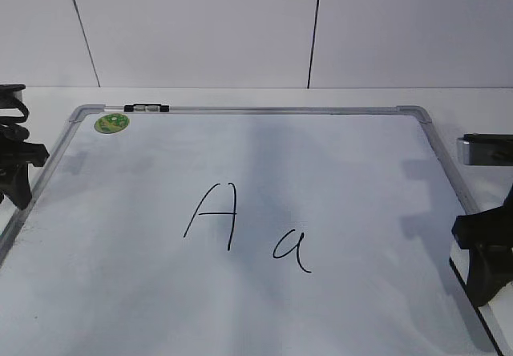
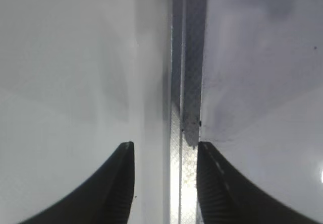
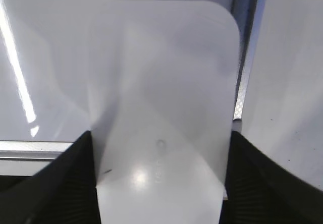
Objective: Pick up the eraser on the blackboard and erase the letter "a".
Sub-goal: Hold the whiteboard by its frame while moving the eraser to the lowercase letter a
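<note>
Okay, exterior: large white dry-erase blackboard with silver frame (image 1: 240,308) flat on white table (image 1: 465,103); small handwritten black letter "a" (image 1: 292,251) right of capital "A" (image 1: 213,216). Left wrist: left pincer (image 2: 165,156) apart, empty, over frame edge. Right wrist: right pincer (image 3: 160,148) clamped on white rounded-rectangular plastic eraser (image 3: 161,98) at board's right frame.

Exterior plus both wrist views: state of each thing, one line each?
eraser: between the right gripper fingers, which sit against both its sides.
left gripper: open, empty, over the blackboard frame.
letter "a": intact, not erased.
capital "A": intact.
clip: on top frame.
</note>
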Motion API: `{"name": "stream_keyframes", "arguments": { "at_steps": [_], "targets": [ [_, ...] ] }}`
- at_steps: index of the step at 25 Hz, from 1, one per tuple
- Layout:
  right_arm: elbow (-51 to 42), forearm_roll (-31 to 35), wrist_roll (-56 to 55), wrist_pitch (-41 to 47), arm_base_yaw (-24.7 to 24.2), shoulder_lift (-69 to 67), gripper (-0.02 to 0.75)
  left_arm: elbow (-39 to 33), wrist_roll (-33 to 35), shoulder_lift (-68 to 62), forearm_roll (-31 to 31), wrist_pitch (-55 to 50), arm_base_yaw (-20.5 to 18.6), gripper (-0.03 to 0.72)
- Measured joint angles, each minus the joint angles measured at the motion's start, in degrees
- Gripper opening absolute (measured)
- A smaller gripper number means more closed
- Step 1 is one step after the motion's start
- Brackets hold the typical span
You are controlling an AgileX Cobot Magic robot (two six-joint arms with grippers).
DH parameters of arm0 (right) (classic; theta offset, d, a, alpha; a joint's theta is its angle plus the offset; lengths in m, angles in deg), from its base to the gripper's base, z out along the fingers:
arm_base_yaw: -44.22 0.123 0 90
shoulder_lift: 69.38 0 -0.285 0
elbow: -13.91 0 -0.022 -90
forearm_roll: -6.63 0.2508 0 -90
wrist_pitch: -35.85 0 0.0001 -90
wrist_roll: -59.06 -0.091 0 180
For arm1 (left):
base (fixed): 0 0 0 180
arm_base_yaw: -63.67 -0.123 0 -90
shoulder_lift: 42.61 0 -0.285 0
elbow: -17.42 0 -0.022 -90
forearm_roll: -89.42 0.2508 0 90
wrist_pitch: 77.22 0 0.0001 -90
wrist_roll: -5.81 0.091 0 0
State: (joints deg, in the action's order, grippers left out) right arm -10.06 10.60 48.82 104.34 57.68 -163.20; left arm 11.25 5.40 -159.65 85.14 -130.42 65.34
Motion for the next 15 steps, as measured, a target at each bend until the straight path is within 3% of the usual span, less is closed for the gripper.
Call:
{"name": "stream_keyframes", "arguments": {
  "at_steps": [15],
  "targets": [
    [0.0,0.0,0.1,0.0,0.0,0.0,0.556,0.0,0.0,-1.5,1.1,1.7,0.0,0.282]
  ]
}}
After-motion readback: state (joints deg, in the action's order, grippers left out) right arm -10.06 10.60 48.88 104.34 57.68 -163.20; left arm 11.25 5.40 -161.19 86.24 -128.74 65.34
